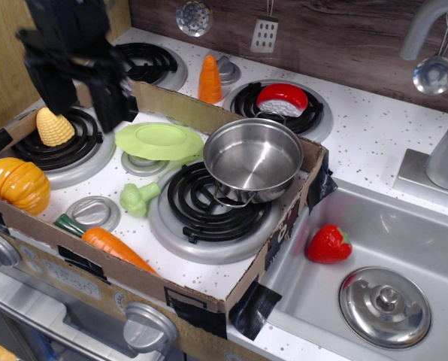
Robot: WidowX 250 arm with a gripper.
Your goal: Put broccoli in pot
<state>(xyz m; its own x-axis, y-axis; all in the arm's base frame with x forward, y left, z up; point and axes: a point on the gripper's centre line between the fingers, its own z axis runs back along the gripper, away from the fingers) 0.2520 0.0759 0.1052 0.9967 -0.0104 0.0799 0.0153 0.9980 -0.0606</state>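
- Right now your tool (pixel 85 98) hangs at the upper left, above the back left corner of the cardboard box (pixel 209 289), with its two dark fingers (pixel 113 94) spread apart and pointing down.
- You hold nothing between those fingers, and they are motion-blurred, so you cannot judge the exact width of the gap.
- The right-hand finger overlaps the box's rear wall and sits just beside the light-green plate (pixel 160 141); whether it touches either one you cannot tell.
- The corn (pixel 54 125) lies on the left burner just below the tool, apart from it.
- Your broccoli (pixel 137 198) lies on the white table (pixel 374 128) inside the box, at the left edge of the front coil burner, just below the plate and well apart from the tool.
- Your pot (pixel 253 159) stands upright and empty on the far right part of that same burner, against the box's right wall.
- The carrot (pixel 107 243) lies along the front wall of the box, with the orange pumpkin (pixel 15 184) at the left wall.
- Outside the box you have an orange cone-shaped toy (pixel 210 79) and a red-and-white cheese piece (pixel 281 99) at the back burners.
- In the sink (pixel 434 248) lie a strawberry (pixel 329 244) and a steel lid (pixel 385 306), apart from each other.
- You can read no brand, label or writing anywhere; the tool's markings are too blurred.
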